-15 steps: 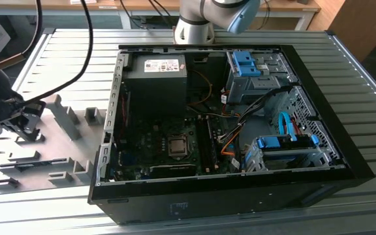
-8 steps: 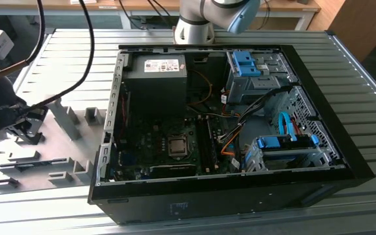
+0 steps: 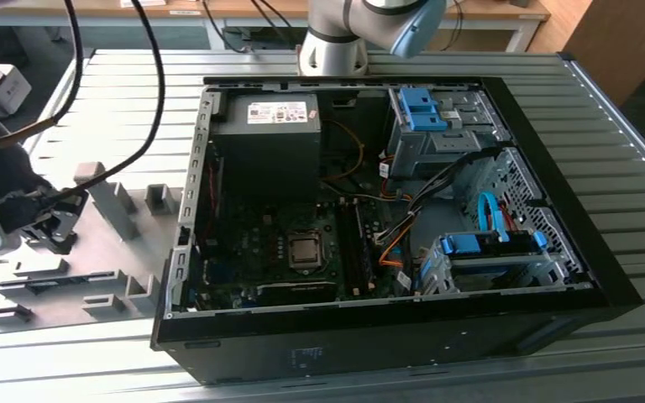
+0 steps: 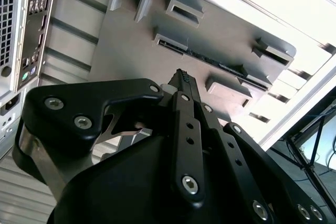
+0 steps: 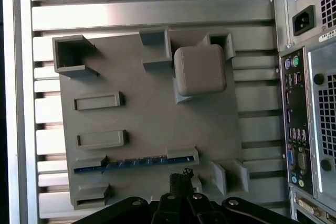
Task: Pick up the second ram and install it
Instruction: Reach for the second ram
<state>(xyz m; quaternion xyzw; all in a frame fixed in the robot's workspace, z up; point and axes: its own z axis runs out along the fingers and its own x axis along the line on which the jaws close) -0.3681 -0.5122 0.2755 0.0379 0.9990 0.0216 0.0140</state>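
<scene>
The black two-finger gripper [image 5: 181,178] hangs over a flat grey plastic holder plate [image 5: 147,124] studded with raised pockets and slots. Its fingertips are pressed together with nothing between them. The second ram [image 5: 137,162], a long, narrow blue-green memory board, lies in a long slot on the plate, with a row of pockets between it and the plate's edge. The gripper tip is well above the level of the board and does not touch it. In the second wrist view the board appears as a thin dark strip [image 4: 210,60] beyond the closed tip. A rounded grey square block [image 5: 199,69] stands elsewhere on the same plate, well apart from the board.

In the exterior view the plate sits at the left middle of the frame, on a ribbed silver metal table [image 3: 591,92]. An open black computer tower case [image 3: 390,340] lies on its side in the centre, just beside the plate. A green motherboard [image 3: 244,269] and a grey box-shaped power supply [image 3: 266,155] are exposed inside.
</scene>
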